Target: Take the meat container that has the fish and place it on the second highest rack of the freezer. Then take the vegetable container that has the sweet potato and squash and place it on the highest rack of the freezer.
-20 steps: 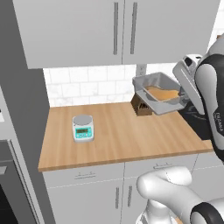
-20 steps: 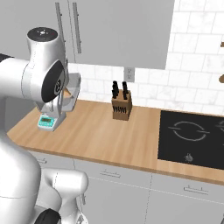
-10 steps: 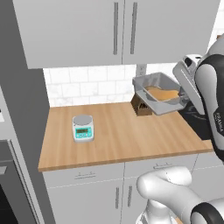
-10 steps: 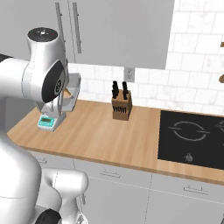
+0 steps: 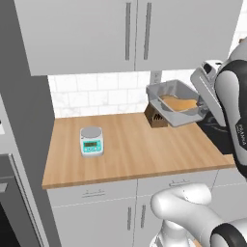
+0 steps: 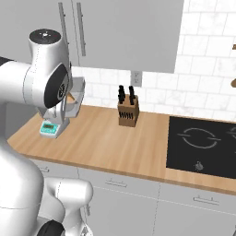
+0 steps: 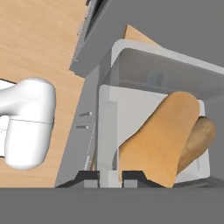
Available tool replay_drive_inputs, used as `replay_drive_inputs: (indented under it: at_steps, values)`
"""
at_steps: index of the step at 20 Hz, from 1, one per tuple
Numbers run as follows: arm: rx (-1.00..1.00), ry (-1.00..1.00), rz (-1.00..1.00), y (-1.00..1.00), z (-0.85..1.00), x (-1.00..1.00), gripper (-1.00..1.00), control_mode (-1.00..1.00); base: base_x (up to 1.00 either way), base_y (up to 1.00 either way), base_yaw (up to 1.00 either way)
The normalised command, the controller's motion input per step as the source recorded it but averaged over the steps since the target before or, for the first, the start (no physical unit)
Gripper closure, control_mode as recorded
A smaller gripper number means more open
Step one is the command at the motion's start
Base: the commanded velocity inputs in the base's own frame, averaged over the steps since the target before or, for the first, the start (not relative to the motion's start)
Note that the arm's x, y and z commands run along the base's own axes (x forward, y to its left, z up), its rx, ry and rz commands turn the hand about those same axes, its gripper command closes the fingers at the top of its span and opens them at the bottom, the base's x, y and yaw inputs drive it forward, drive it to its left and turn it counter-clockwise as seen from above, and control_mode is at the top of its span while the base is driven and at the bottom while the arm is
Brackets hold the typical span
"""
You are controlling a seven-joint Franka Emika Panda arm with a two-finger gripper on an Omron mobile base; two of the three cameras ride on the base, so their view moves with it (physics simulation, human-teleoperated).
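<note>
One tray in play: the vegetable container (image 5: 174,102) hung in the air above the right end of the wooden counter (image 5: 130,144), not touching it.
Far left: a tall grey panel (image 5: 19,120) stood beside the counter, below pale upper cupboards (image 5: 130,34).
Counter, left part: a small kitchen scale (image 5: 91,141) with a teal front sat flat on the wood, well apart from the tray.
Counter, middle: a wooden knife block (image 6: 127,112) stood upright against the tiled wall; from the left base view the raised tray partly covered it.
Tray contents: the sweet potato and squash (image 7: 168,135) lay inside as orange and tan lumps, pressed toward one side of the tilted tray.
Claw: the gripper (image 7: 110,178) was clenched on the tray's rim, its two dark tips either side of the thin wall.
Arm: the white arm (image 5: 234,111) rose at the right, just behind the tray.
Far right: a black hob (image 6: 203,143) was set into the counter, beyond the knife block.
</note>
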Motion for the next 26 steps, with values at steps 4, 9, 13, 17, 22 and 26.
replay_drive_inputs:
  at_steps: [4,9,13,17,22,26]
  values:
    - [0.0,0.0,0.0,0.0,0.0,0.0,1.0,1.0,0.0,0.01,0.28]
    - [0.0,0.0,0.0,0.0,0.0,0.0,1.0,1.0,-0.02,0.0,0.36]
    - [0.0,0.0,0.0,0.0,0.0,0.0,1.0,1.0,-0.19,0.0,0.42]
    - [0.0,0.0,0.0,0.0,0.0,0.0,1.0,1.0,-0.18,0.0,0.47]
    - [0.0,0.0,0.0,0.0,0.0,0.0,1.0,1.0,-0.18,0.0,0.53]
    - [0.0,0.0,0.0,0.0,0.0,0.0,1.0,1.0,-0.13,0.0,0.55]
